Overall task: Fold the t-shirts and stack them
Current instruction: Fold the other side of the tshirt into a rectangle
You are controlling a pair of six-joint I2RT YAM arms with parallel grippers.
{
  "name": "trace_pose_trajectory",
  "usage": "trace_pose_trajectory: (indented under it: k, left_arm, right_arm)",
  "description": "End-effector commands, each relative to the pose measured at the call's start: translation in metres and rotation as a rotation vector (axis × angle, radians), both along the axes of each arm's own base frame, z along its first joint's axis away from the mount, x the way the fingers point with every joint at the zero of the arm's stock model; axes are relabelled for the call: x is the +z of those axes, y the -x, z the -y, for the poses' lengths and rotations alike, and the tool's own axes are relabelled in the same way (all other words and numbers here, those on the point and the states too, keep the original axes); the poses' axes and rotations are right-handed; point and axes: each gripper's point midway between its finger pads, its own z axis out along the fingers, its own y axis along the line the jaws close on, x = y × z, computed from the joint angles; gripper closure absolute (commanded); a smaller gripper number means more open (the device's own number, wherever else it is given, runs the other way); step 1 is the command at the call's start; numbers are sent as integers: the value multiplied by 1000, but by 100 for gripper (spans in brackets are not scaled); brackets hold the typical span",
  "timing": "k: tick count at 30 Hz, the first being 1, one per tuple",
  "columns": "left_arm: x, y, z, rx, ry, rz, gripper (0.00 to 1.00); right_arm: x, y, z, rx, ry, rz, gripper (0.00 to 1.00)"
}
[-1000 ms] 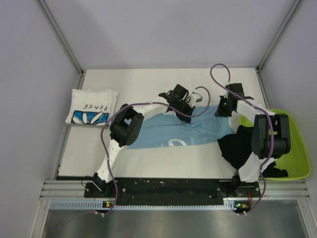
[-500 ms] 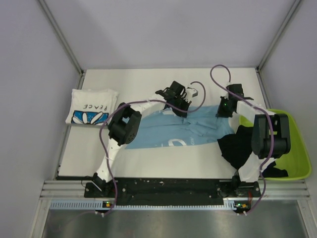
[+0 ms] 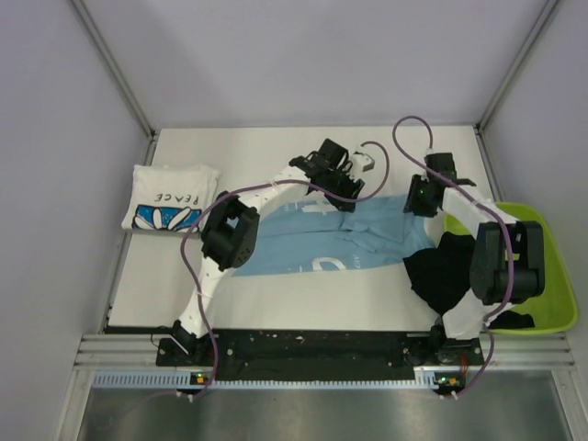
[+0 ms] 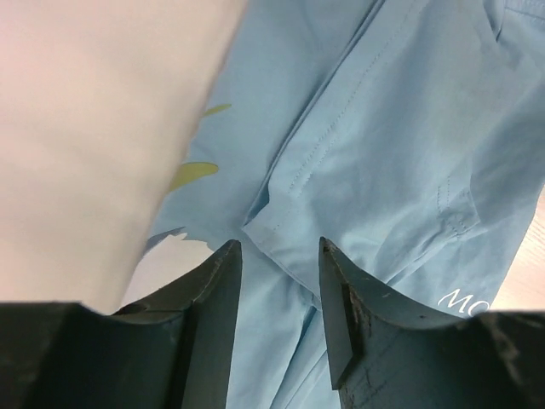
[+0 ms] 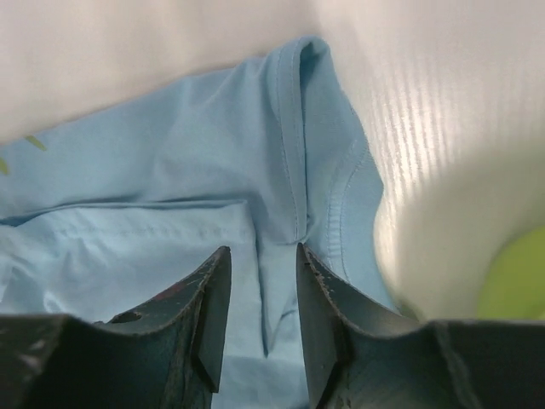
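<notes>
The light blue t-shirt [image 3: 340, 237] lies spread across the middle of the table, partly folded, with white print showing. My left gripper [image 3: 342, 188] hovers open over its far edge; the left wrist view shows blue cloth [image 4: 383, 153] and a folded hem between the open fingers. My right gripper [image 3: 420, 197] is open over the shirt's far right corner, with a seam of the blue cloth [image 5: 281, 170] between its fingers. The white "PEACE" shirt [image 3: 171, 197] lies folded at the far left. The black shirt [image 3: 446, 271] hangs over the bin's edge.
The lime-green bin [image 3: 549, 299] stands at the right, off the table's side. Grey walls enclose the white table [image 3: 266, 152] on three sides. Cables loop above both arms.
The left gripper has moved a little farther back at the blue shirt's far edge. The right gripper has barely moved. The blue shirt looks unchanged.
</notes>
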Motion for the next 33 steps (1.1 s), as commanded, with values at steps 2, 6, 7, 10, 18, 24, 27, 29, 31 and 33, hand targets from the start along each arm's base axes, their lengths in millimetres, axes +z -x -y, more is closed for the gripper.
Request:
trace_pose_trajectory:
  k: [2, 6, 7, 10, 18, 24, 27, 29, 31, 33]
  left_arm:
    - [64, 5, 2, -30, 51, 64, 58]
    - [48, 32, 14, -89, 120, -58, 77]
    - [39, 34, 16, -84, 117, -76, 77]
    - [10, 38, 17, -77, 105, -132, 76]
    - [-35, 35, -1, -34, -4, -130, 74]
    - [-47, 29, -23, -30, -105, -61, 76]
    - [-23, 30, -17, -74, -62, -42, 75]
    - [5, 40, -7, -134, 5, -57, 70]
    - [40, 49, 2, -195, 80, -58, 64]
    - [75, 57, 6, -252, 138, -37, 61]
  right_arm:
    - [63, 1, -9, 11, 103, 177, 76]
    - [38, 17, -56, 72, -135, 103, 98]
    - [29, 21, -64, 73, -179, 71, 100]
    - [1, 32, -64, 29, -207, -14, 100]
    - [-40, 56, -12, -142, -95, -141, 100]
    - [-37, 57, 5, -170, -45, -147, 100]
    - [-24, 48, 8, -155, -23, -117, 100]
    - [-7, 38, 13, -146, 8, -78, 100]
    - [17, 23, 15, -128, 23, -14, 100]
    - [35, 9, 17, -115, 33, 34, 100]
